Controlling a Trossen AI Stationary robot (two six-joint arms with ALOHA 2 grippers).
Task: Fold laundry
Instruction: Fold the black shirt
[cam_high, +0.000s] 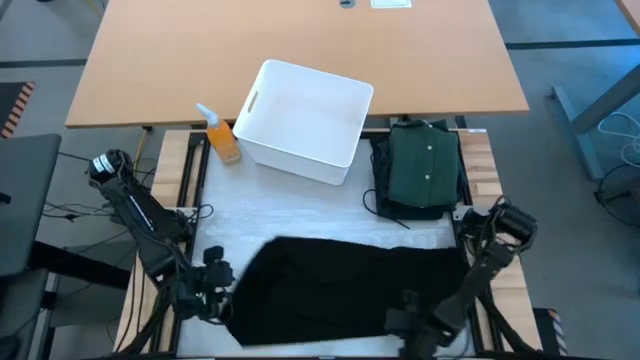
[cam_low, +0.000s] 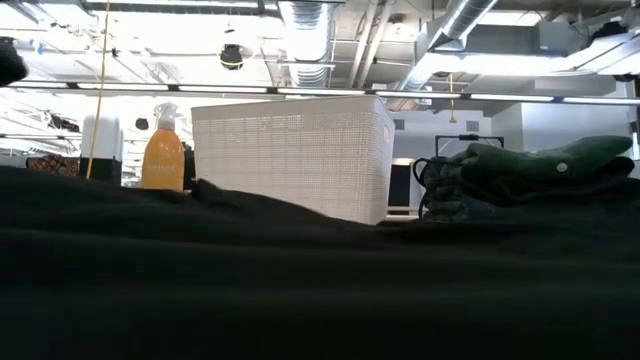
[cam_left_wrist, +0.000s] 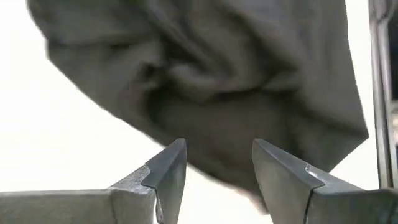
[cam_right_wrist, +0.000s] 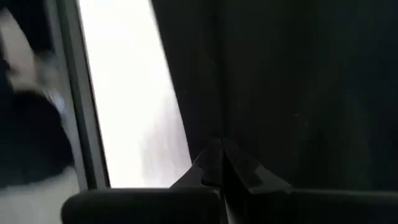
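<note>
Two lots of laundry on the tabletop. First — a black garment, spread flat across the near middle, its long axis running side to side between the two arms; in the low view it fills the whole foreground. Second — a dark green buttoned shirt, already folded and stacked on other dark clothing at the far right, just beside the white bin; an orange spray bottle stands at the bin's other side. Left pincer: at the black garment's left edge, fingers parted with a clear gap between them, nothing held; its wrist view shows rumpled cloth lying just ahead of the open tips. Right pincer: at the garment's near right edge, fingers pressed together; cloth lies right at the tips, but whether a fold is pinched between them cannot be told. Relation that governs the next move, as a judgement: the garment lies inward of both pincers, each arm nearest its own end, so the left would need to close on the edge ahead of it before any fold across the short axis.
</note>
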